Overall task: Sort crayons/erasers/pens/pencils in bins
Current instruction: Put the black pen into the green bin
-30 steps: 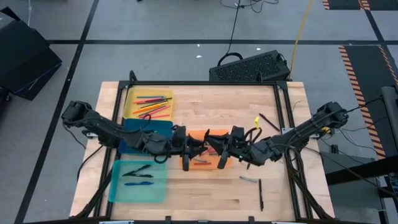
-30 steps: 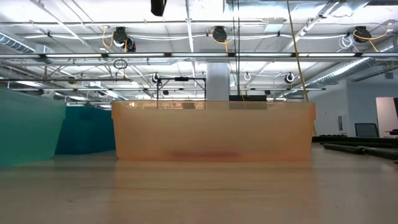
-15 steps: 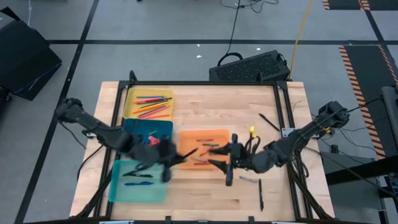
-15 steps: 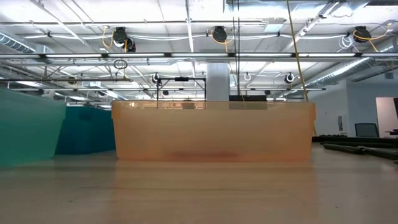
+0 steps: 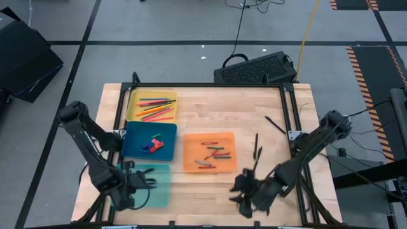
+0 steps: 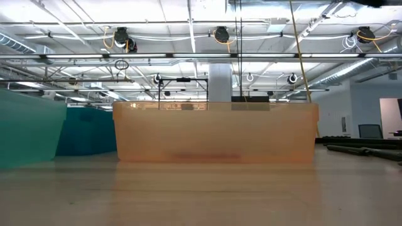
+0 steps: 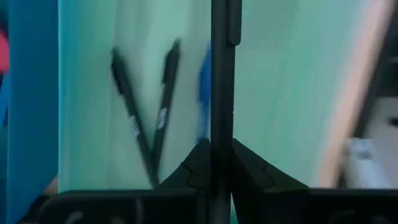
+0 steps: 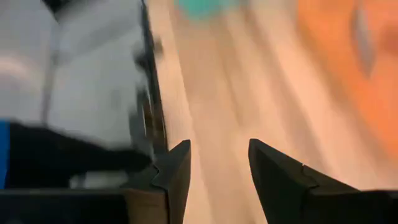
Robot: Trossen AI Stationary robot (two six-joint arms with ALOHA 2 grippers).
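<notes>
Left gripper (image 7: 221, 180) sits over the teal bin (image 5: 159, 191) at the table's near-left corner, fingers closed with no gap, pinching a slim black pen (image 7: 219, 74) that stands straight up between them. Two black pens (image 7: 146, 134) lie in a V on the bin floor with a blue pen (image 7: 204, 93) beside them; there's white print on the barrels, unreadable.

Right gripper (image 8: 217, 180) hovers at the near edge of the wooden table (image 5: 203, 108), right of centre, fingers parted, nothing between them. Loose dark pens (image 5: 256, 149) lie on bare wood just right of the orange bin (image 5: 189, 166).

Bins are shallow translucent plastic trays:
- yellow bin (image 5: 131, 114), far left: long thin pencils (image 5: 154, 108) in pink, orange, yellow
- dark blue bin (image 5: 130, 143), next nearer: small chunky erasers (image 5: 152, 144), red/pink/green
- orange bin, centre: short stubby crayons (image 5: 213, 152)

In the low view the orange bin's frosted wall (image 6: 213, 132) fills the middle, with teal walls to the left.
</notes>
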